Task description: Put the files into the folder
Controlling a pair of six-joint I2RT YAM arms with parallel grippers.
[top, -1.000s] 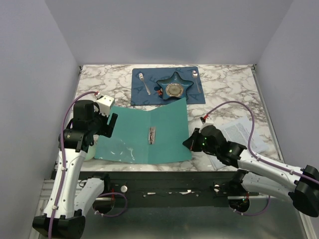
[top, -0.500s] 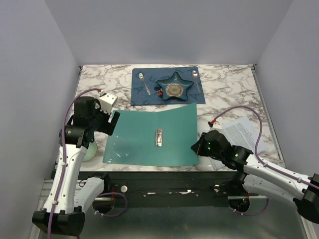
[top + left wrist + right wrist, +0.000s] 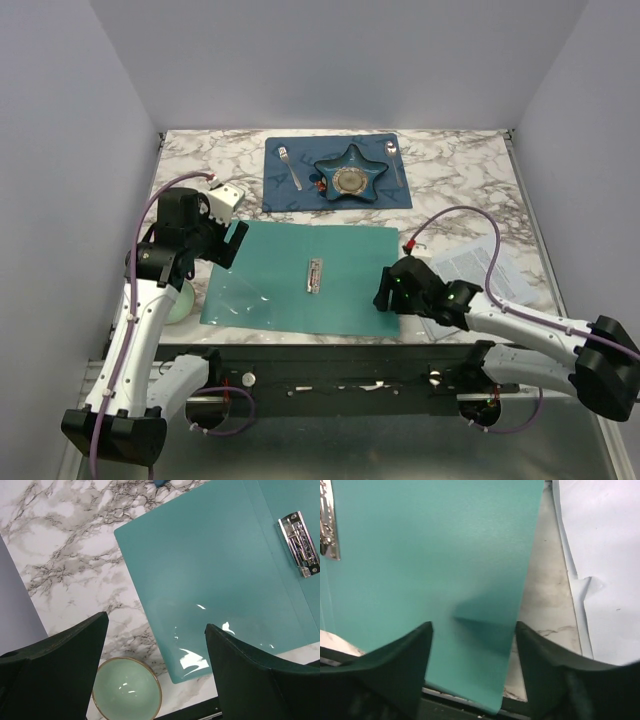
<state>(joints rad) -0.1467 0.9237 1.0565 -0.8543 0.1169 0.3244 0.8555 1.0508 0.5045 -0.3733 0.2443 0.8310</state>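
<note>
The right pincer [image 3: 472,645] hangs with its two fingers spread wide and nothing between them, low over the near right corner of the folder [image 3: 300,275]. The folder lies opened flat in the middle of the marble surface [image 3: 460,170], its silver clip [image 3: 316,275] at the spine. Just right of that pincer, across a narrow strip of bare marble, lie the files [image 3: 600,555]: white printed sheets in a loose pile at the right near side, apart from the folder. One sheet edge shows a small raised crease.

The left pincer [image 3: 155,645] is open too and holds nothing, poised above the folder's left flap, with a pale green bowl [image 3: 127,687] near the folder's left near corner. Far back sits a dark blue placemat [image 3: 335,190] with a star dish [image 3: 350,175].

I'd judge the sheets light, limp and slippery against each other, so they may fan apart or droop. They lie flat, so a finger will not easily get under them. The creased edge, or a corner drawn past the surface edge, looks like the best hold. The glossy folder looks likely to skid if pushed.
</note>
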